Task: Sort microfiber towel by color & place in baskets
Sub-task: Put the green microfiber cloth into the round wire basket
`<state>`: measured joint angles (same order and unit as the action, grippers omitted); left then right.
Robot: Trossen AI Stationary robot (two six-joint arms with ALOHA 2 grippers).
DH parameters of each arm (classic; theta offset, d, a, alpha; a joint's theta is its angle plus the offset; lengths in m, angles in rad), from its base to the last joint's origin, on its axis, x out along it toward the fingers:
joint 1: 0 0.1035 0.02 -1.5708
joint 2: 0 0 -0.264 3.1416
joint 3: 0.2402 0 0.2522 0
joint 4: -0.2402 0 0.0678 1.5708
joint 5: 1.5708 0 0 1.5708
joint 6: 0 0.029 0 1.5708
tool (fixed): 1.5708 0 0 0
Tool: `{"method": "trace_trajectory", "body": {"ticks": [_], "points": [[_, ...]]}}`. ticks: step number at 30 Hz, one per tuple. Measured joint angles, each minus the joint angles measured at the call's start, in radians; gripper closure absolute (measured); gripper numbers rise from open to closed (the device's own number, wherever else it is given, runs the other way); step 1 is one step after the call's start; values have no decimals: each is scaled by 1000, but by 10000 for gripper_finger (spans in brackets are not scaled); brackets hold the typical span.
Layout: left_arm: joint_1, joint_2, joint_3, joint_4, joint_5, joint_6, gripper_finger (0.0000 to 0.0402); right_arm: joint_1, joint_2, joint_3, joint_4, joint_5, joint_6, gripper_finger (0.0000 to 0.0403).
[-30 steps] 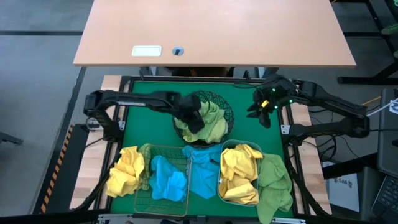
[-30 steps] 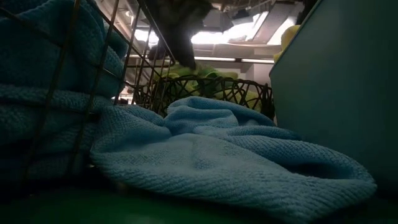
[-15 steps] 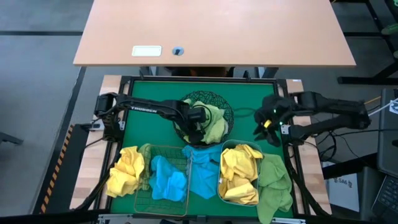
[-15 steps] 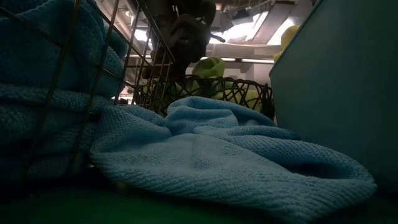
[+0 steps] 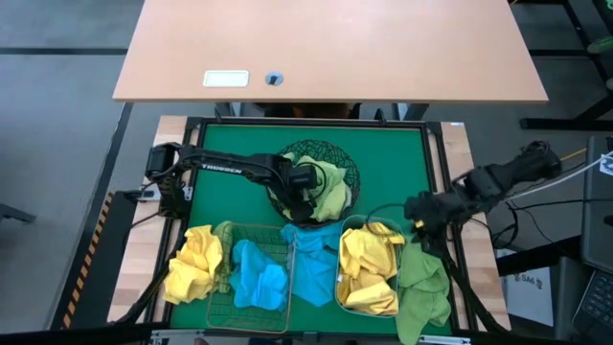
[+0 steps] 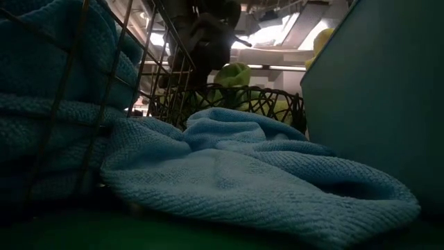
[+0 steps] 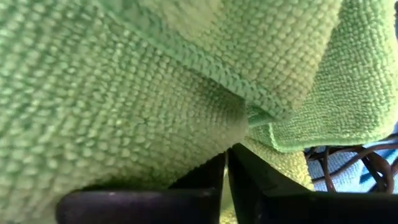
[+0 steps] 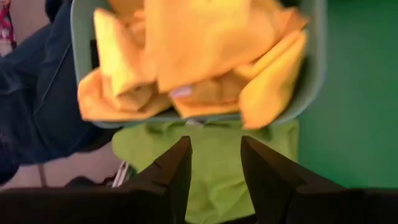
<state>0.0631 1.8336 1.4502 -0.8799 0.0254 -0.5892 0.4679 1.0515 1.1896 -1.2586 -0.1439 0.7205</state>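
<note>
A round black mesh bowl (image 5: 347, 165) at the middle far side holds light green towels (image 5: 330, 187). My left gripper (image 5: 305, 196) is down in it, shut on green cloth (image 7: 155, 93). My right gripper (image 5: 421, 222) hangs open near the table's right edge. It is above the rim of the plastic tub (image 5: 341, 268) of yellow towels (image 5: 369, 264) and a loose green towel (image 5: 424, 283). The copper wire basket (image 5: 222, 287) holds a blue towel (image 5: 259, 278). Another blue towel (image 5: 311, 264) lies between the basket and the tub. My left gripper pinches a bulge of the green towel (image 7: 208, 146) between its nearly closed fingers (image 7: 261, 186); only a thin strip of cloth shows in the gap. The fingers come steeply from above. The towel rests on the other green towels in the bowl.
A yellow towel (image 5: 194, 264) lies on the table left of the copper basket. The green mat (image 5: 230, 196) is bare left of the bowl and at the far right. A wooden desk (image 5: 326, 48) stands beyond the table's far edge.
My left gripper has sunk into the mesh bowl onto the green towels and then kept still. My right gripper has swung from the table's far right corner toward the near edge, turning as it went. It now hangs over the tub's rim and the loose green towel.
</note>
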Motion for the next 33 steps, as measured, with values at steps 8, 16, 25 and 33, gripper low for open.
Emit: {"method": "trace_trajectory", "body": {"ticks": [8,16,25,33], "points": [[0,0,0,0,31,-6,315,227,70,0,5,67,95,263],[-1,-31,0,-4,83,2,300,355,167,0,7,119,154,263],[-1,-123,1,5,82,24,305,423,240,0,10,161,192,263],[-5,-168,1,24,81,24,305,484,287,0,11,188,223,263]]}}
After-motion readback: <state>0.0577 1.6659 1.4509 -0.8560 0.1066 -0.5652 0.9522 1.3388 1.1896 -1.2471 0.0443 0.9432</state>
